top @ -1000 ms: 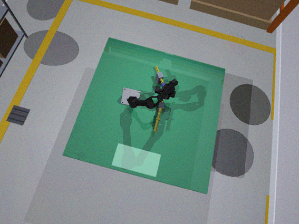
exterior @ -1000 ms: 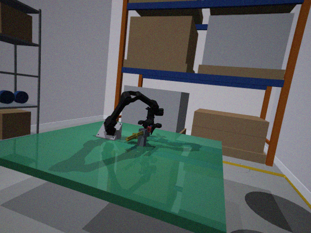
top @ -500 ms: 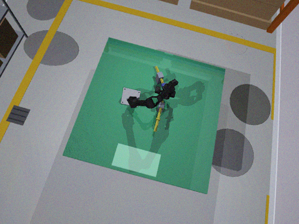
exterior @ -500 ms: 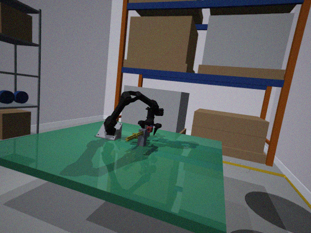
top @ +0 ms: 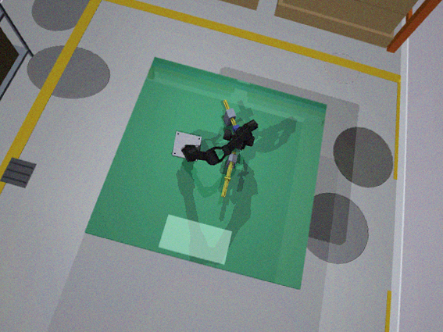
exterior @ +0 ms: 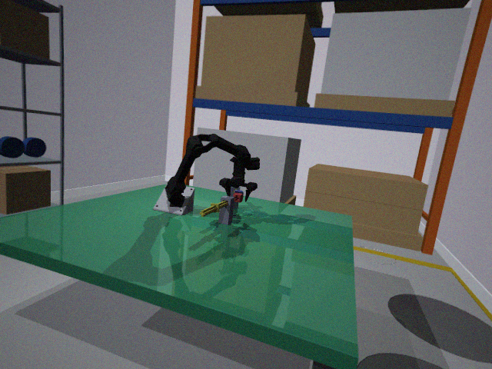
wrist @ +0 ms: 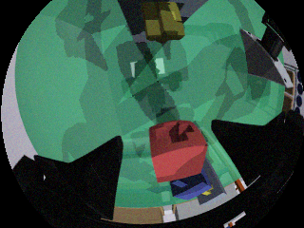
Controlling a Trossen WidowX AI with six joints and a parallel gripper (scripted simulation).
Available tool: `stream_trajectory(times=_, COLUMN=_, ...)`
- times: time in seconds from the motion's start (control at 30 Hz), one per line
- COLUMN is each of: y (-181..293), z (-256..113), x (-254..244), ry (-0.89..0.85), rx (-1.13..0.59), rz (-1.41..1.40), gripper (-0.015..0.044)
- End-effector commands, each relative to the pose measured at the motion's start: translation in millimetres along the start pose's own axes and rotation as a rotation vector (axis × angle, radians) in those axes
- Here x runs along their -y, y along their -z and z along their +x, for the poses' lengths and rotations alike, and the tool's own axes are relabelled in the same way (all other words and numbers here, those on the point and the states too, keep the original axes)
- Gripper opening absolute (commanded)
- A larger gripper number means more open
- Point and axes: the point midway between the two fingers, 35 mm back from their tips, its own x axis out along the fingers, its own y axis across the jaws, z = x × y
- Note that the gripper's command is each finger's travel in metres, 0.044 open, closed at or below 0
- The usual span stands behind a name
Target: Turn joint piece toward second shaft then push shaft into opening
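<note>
The red square joint piece (exterior: pixel 238 196) (wrist: pixel 179 163) sits on a blue hinge part (wrist: pixel 190 186) (top: pixel 235 128) at the end of the fixed yellow shaft (top: pixel 225 103), held by a grey block (top: pixel 230 113). Its dark opening shows on the side toward the second shaft; its exact angle is hard to tell. The second yellow shaft (top: pixel 225 187) (exterior: pixel 208 210) (wrist: pixel 163 24) lies in the other grey block (top: pixel 232 158) (exterior: pixel 225 213), its end apart from the joint piece. My gripper (wrist: pixel 169 133) is open and empty, one finger on each side of the red piece, with gaps. The arm hides the joint piece in the top view.
The arm's white base plate (top: pixel 182 139) (exterior: pixel 161 204) is bolted on the green table (top: pixel 138 196) (exterior: pixel 277 254). The second shaft has a yellow collar (top: pixel 227 177) outside its block. Shelving with boxes stands beyond the table.
</note>
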Motion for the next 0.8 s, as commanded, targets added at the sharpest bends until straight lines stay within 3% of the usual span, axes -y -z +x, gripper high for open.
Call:
stream_trajectory(times=0.0, y=1.6, z=-2.0, x=1.3, ry=0.008, rx=-0.010, rz=-0.007, gripper=0.0440)
stream_trajectory(times=0.77, y=15.3, z=-90.7, x=-3.6, ry=-0.057, rx=-0.025, rz=-0.666, gripper=0.0440)
